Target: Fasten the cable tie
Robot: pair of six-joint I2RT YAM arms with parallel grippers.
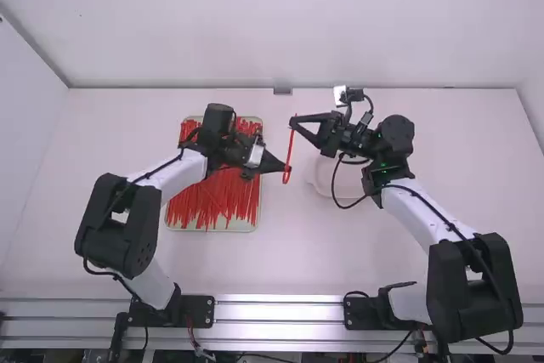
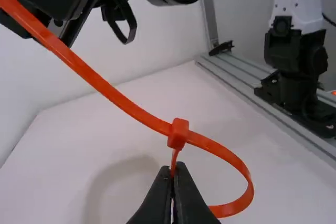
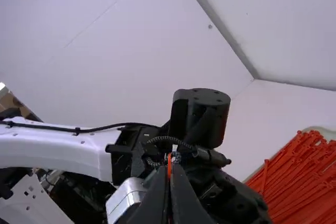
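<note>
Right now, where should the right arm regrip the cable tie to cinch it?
Probably the straight tail of the cable tie, just past the head, pinched across its flat faces. Approach along the tail from the right end effector's end: the left end effector is shut at the head, and the loop curls off the other side.

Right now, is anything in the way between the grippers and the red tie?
Nothing visible. The left gripper is shut on the tie right by its head, and the right gripper is shut on its far end.
</note>
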